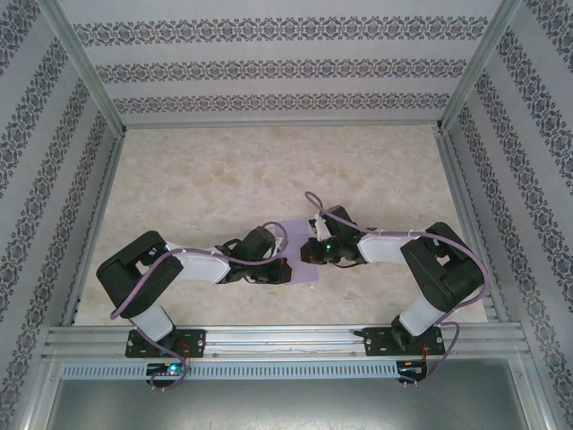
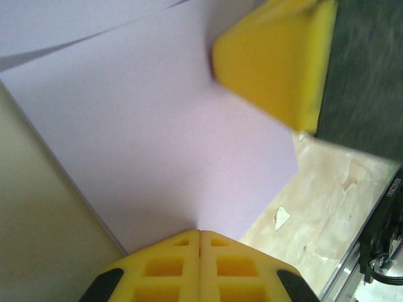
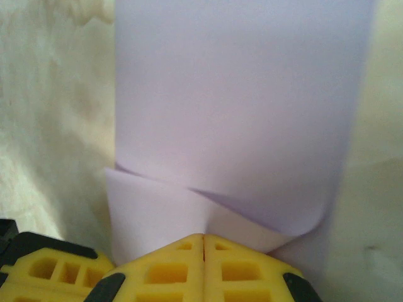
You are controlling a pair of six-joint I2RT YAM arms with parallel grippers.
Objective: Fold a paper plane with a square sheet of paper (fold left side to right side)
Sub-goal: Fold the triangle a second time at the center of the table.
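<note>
Left gripper (image 2: 199, 232), right gripper (image 3: 203, 237), paper (image 3: 239, 94) beneath

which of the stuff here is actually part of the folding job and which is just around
For the job: lilac sheet of paper, left pincer, right pincer.
Just around: table, patterned walls, metal rail.

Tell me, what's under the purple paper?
The marbled beige table shows around the lilac paper, so it lies on that. Anything between sheet and table is covered, so I cannot tell.
</note>
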